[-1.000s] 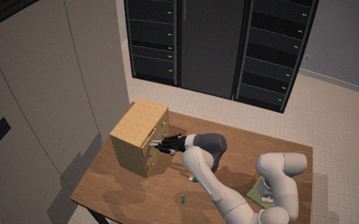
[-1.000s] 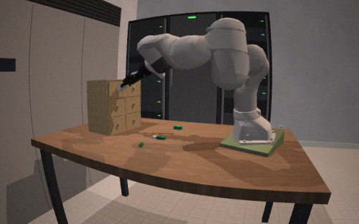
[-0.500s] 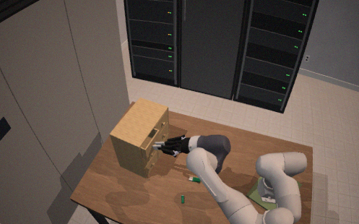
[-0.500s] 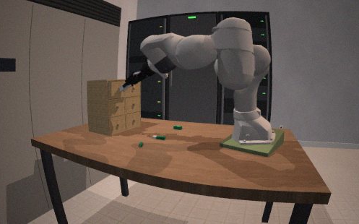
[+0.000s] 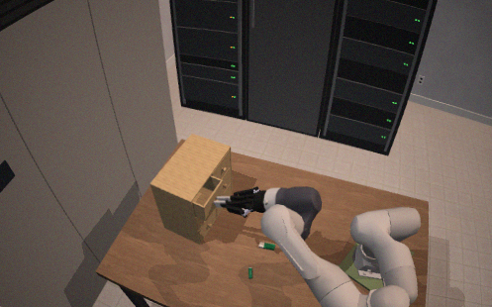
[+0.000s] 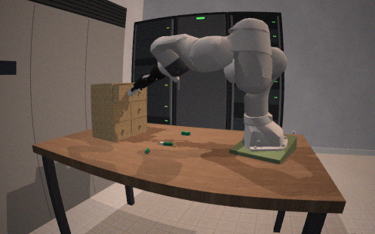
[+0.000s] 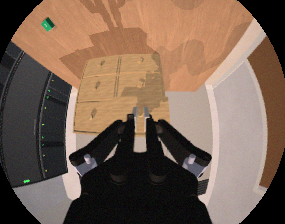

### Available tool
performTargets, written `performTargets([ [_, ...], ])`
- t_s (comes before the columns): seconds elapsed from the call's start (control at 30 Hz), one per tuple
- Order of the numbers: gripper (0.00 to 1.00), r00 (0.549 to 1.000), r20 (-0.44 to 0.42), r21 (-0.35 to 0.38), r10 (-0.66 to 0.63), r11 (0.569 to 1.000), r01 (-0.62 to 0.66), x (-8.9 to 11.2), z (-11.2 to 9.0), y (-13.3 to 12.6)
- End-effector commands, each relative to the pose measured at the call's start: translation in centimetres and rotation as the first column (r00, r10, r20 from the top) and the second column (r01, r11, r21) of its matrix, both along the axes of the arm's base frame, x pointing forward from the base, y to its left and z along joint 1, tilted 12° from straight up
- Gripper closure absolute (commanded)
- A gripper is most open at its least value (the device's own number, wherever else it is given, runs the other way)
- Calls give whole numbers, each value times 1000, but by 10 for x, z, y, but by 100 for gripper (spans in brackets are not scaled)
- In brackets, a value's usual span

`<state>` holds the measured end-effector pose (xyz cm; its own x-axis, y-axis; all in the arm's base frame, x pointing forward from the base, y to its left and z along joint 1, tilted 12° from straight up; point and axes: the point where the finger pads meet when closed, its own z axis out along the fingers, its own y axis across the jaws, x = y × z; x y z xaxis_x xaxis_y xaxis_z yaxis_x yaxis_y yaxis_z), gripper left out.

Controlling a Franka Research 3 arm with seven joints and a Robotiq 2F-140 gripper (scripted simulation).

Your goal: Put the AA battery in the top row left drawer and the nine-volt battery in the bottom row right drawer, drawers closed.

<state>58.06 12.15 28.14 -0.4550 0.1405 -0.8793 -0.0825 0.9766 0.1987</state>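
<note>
Pale wood-grained boards formed the boxy six-drawer chest (image 5: 191, 165) (image 6: 102, 113) (image 7: 100, 92), whose top-row left drawer (image 5: 208, 196) (image 6: 120, 93) (image 7: 158, 112) stood partly pulled out, toward four o'clock in the top view. Only part of its inside was visible; shadow and the open front's rim obscured the rest. The black claw (image 5: 219, 201) (image 6: 131, 92) (image 7: 140, 112), with grey fingertips, was nearly closed at that drawer's front, apparently pinching its small knob, which the fingertips mostly hid.

On the brown wood-grained tabletop (image 5: 171, 262) (image 6: 206, 177) (image 7: 183, 30), a small green cylinder (image 5: 250, 272) (image 6: 147, 151), seemingly the AA battery, lay at five o'clock from the chest in the top view. A longer white-and-green piece (image 5: 267, 246) (image 6: 166, 143) lay at one o'clock from the cylinder there, its exact shape unclear. A green rectangular block (image 6: 185, 133) (image 7: 48, 24), probably the nine-volt battery, lay at two o'clock from that piece in the exterior view. Its markings were too small to read.
</note>
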Motion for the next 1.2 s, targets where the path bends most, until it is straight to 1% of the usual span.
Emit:
performTargets([
  [0.0,92,1000,-1,-3,-3,1000,3,-5,0,-2],
  [0.6,92,1000,-1,-3,-3,1000,3,-18,-1,-3],
  [1.17,92,1000,-1,-3,-3,1000,3,-21,-1,-3],
])
